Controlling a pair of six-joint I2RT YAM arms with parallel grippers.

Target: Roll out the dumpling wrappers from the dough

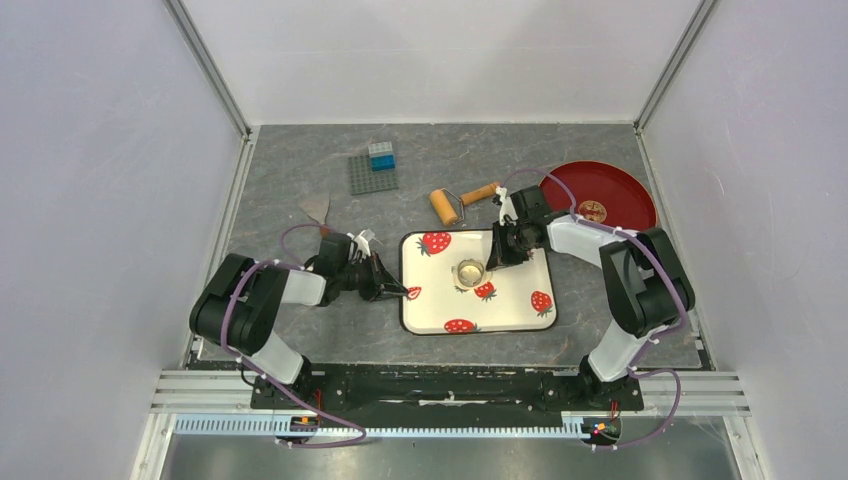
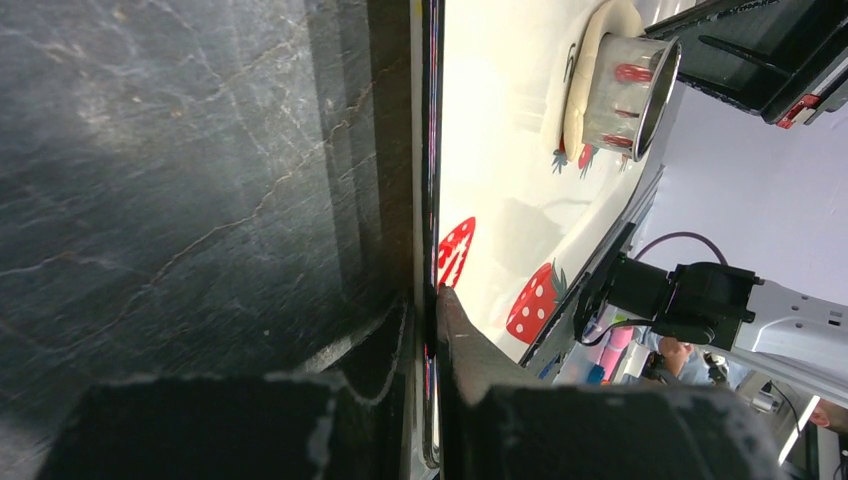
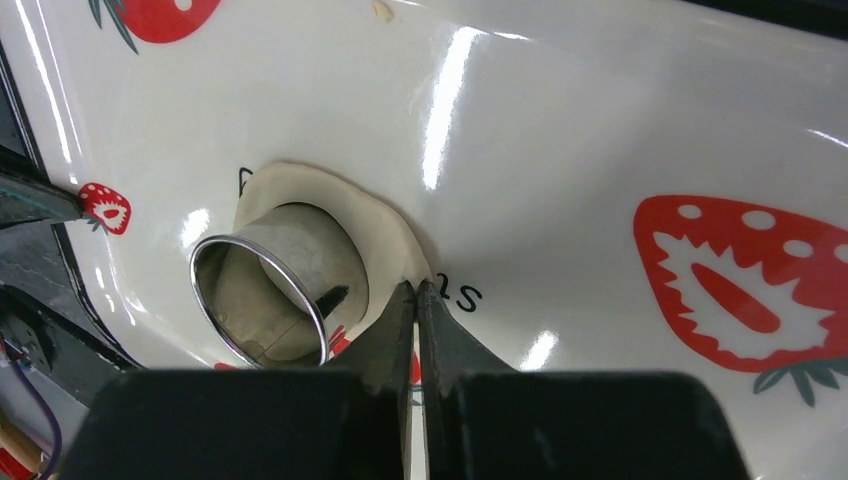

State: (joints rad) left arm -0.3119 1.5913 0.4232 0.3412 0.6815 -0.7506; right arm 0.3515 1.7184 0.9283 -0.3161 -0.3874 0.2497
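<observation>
Centrally, the flattened pale cream dough (image 3: 385, 225) lay on the white strawberry-printed tray (image 1: 435, 300) beneath the small shiny metal ring cutter (image 3: 320, 245) standing on it — the left gripper (image 2: 428, 305) clamped on the tray's left rim, the right gripper (image 3: 417, 290) pinched closed, tips touching the dough's edge.

Partial "S" on strawberry tray (image 3: 600, 130)
</observation>
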